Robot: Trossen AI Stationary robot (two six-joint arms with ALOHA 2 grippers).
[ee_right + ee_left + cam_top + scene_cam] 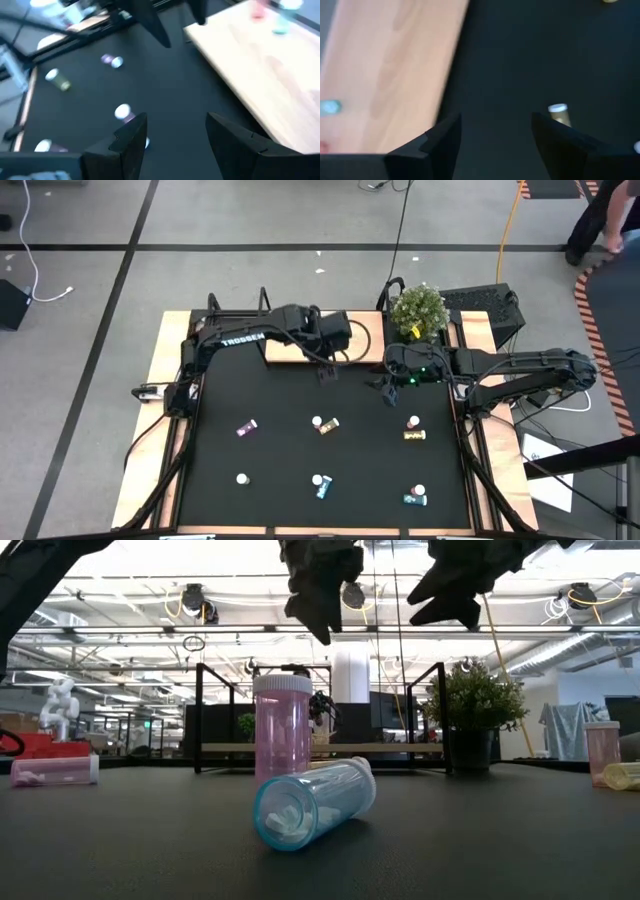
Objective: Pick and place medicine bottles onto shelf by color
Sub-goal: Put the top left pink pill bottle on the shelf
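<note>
Several small white-capped bottles lie or stand on the black mat: a purple one (246, 427), yellow ones (325, 424) (413, 430), teal ones (321, 486) (415, 497). In the low view a teal bottle (312, 802) lies on its side in front of an upright pink one (283, 730). The light-wood shelf (300, 348) stands at the mat's far edge, with a teal bottle (329, 106) on its board. My left gripper (325, 370) hangs open and empty just near of the shelf. My right gripper (385, 390) is open and empty to its right, above the mat.
A potted plant (418, 310) stands at the far right, beside the shelf. The right wrist view shows pink (257, 10) and teal (280, 25) bottles on the shelf board (270, 70). Pale wooden table edges (165, 380) frame the mat. A person (600, 220) stands beyond the far right corner.
</note>
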